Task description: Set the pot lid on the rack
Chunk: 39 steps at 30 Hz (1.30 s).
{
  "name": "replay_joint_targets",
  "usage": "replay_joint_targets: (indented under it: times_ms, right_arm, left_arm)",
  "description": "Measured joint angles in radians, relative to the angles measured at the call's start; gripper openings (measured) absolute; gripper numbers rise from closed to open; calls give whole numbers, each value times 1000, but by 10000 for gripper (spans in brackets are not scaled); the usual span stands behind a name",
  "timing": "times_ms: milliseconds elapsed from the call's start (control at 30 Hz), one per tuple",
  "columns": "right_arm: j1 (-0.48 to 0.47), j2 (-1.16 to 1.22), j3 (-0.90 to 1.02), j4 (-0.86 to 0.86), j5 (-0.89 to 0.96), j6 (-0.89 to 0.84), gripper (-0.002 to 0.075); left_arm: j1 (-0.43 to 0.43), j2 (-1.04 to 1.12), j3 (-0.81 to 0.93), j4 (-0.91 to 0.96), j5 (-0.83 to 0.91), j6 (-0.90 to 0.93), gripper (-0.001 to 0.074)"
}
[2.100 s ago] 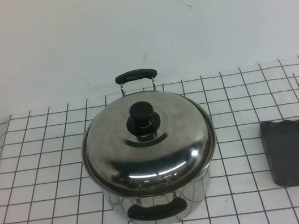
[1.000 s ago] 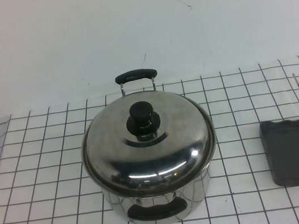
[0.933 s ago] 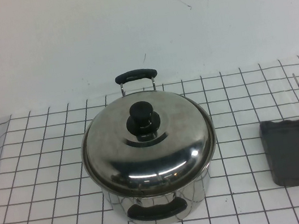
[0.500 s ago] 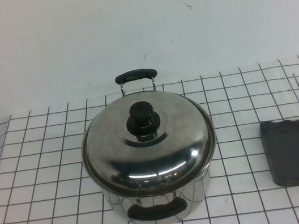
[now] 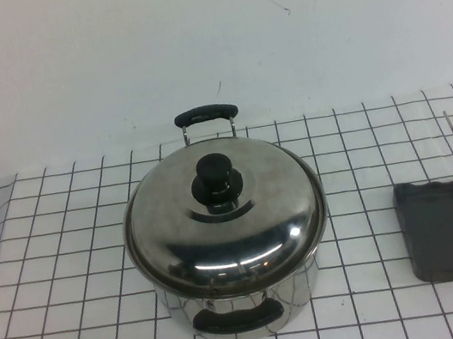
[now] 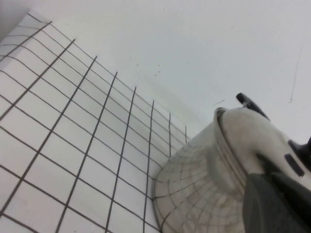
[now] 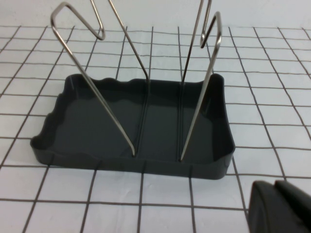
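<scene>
Left claw (image 6: 279, 206), shut, is well short of the pot (image 6: 194, 194); the pot wall and the pot lid (image 5: 225, 222) block that side, open gridded bench (image 5: 57, 250) on the other. Right claw (image 7: 284, 208), shut, near the rack (image 7: 146, 165); its upright wire rods (image 7: 199, 97) stand ahead, bare bench between.

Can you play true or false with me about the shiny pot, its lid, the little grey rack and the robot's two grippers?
1. The pot lid sits on the pot. True.
2. The rack already holds the lid. False: its tray is bare, only wire rods stand in it.
3. The rack is on the robot's right of the pot. True.
4. The lid's knob is red. False: it is black.
5. The left gripper grips the knob. False: it is shut on nothing, raised, off to the front left of the pot.
6. The right gripper is shut, near the rack, not touching it. True.
</scene>
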State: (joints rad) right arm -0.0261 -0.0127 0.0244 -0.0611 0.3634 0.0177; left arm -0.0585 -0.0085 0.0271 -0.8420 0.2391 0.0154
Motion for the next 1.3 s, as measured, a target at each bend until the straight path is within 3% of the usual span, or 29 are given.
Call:
replay_joint_targets:
  times_ms: [267, 533, 800, 967, 1100, 1200, 1300]
  right_arm:
    - [0, 0, 0, 0, 0, 0, -4]
    - [0, 0, 0, 0, 0, 0, -4]
    - [0, 0, 0, 2, 0, 0, -4]
    - [0, 0, 0, 2, 0, 0, -4]
    - [0, 0, 0, 2, 0, 0, -4]
    - [0, 0, 0, 2, 0, 0, -4]
    - [0, 0, 0, 2, 0, 0, -4]
  left_arm:
    - [0, 0, 0, -116, -22, -15, -3]
    - [-7, 96, -196, -137, 246, 445, -3]
    - [-7, 393, -418, -261, 292, 926, -3]
    - [-14, 561, -548, -287, 387, 1086, -3]
    - [-110, 631, -611, -127, 374, 1028, -3]
    - [-263, 646, -618, 62, 251, 855, -3]
    - [-462, 667, -620, 326, 94, 529, -3]
